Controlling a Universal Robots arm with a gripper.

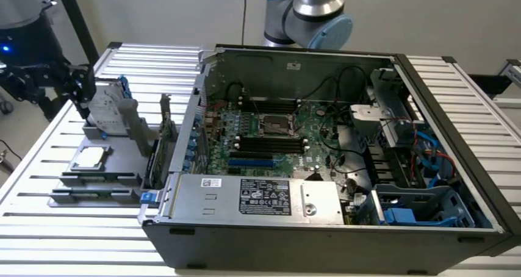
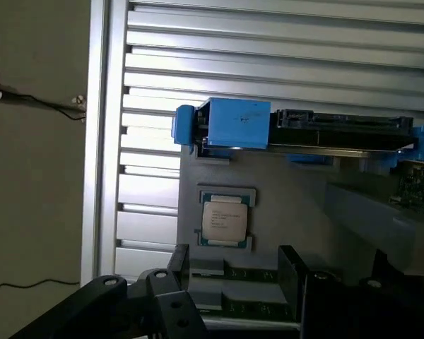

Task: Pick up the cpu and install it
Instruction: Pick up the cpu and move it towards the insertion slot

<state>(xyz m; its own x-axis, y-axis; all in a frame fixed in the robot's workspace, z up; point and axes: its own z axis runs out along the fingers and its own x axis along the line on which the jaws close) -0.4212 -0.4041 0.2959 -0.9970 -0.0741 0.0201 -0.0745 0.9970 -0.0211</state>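
The cpu (image 1: 89, 158) is a small silver-grey square chip lying flat in a recess of a grey holder tray (image 1: 114, 182), at the exterior view's left, outside the computer case. In the wrist view the cpu (image 2: 225, 220) lies just beyond my fingertips. My black gripper (image 1: 80, 91) hovers above the tray, near the upright hard drive (image 1: 107, 111), and holds nothing. In the wrist view, my gripper (image 2: 233, 279) is open, its two dark fingers (image 2: 178, 263) wide apart on either side of the chip's line. The motherboard's cpu socket (image 1: 277, 124) sits inside the open case.
The open computer case (image 1: 456, 185) fills the middle of the slatted metal table (image 1: 49, 130), with a labelled power supply (image 1: 260, 197) at its front. The hard drive with blue brackets (image 2: 304, 127) stands behind the cpu. Two dark slotted parts (image 1: 89, 194) lie at the tray's front.
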